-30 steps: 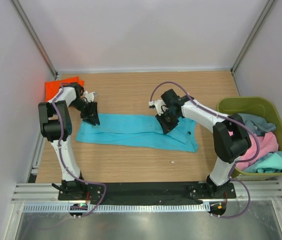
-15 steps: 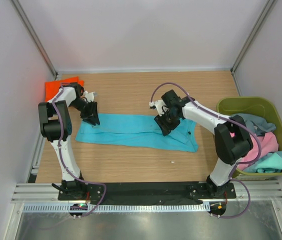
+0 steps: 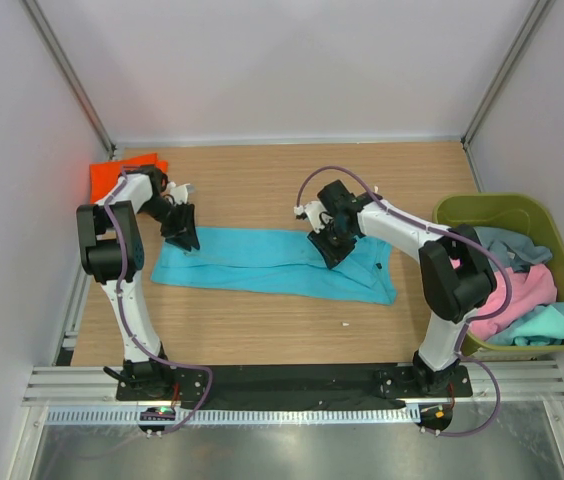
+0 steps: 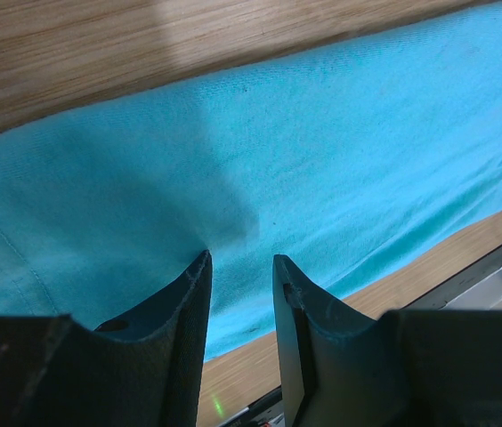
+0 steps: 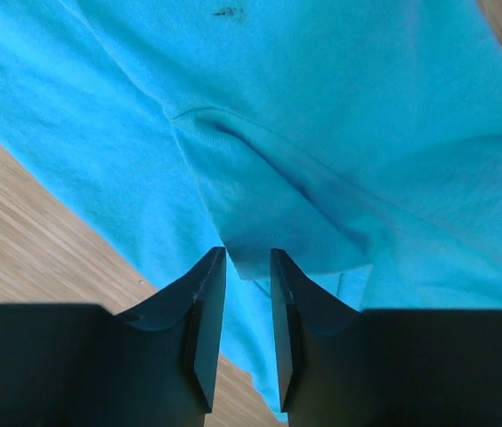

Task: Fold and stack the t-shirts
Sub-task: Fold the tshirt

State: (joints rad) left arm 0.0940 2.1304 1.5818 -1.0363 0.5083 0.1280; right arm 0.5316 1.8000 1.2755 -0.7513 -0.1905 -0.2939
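Observation:
A turquoise t-shirt [image 3: 262,262] lies on the table as a long flat strip. My left gripper [image 3: 182,238] stands at its back left edge. In the left wrist view its jaws [image 4: 240,262] are open just above the cloth [image 4: 322,151], with nothing between them. My right gripper [image 3: 327,248] is over the strip's right part. Its jaws [image 5: 246,253] are a little open above a small folded flap [image 5: 278,222] of the shirt. A bright orange t-shirt [image 3: 112,176] lies at the back left corner, behind the left arm.
An olive-green bin [image 3: 482,206] stands at the right edge, holding pink [image 3: 524,290], grey-blue [image 3: 512,245] and teal [image 3: 550,325] shirts. Bare wooden table [image 3: 252,185] stretches behind the turquoise strip and in front of it. Walls close in the table on three sides.
The right arm has shifted slightly left over the shirt. The left arm and the turquoise shirt have not moved.

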